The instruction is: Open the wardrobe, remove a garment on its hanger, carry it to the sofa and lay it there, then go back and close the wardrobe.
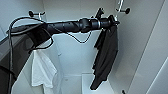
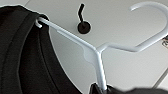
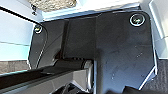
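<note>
The left gripper [image 1: 113, 21] was above the garment [image 1: 106, 55], with its fingers closed on the hanger. In the left wrist view the hanger [image 2: 97, 53] was cut at the lower edge, and one end was covered by black cloth.

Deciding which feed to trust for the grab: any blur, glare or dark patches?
Head view: soft and blocky, evenly lit white wardrobe; black garment reads as a flat silhouette. Left wrist view: hanger clear against white, edges slightly soft, cloth seams and folds visible. Right wrist view: mostly dark, faint sheen, no glare.
</note>
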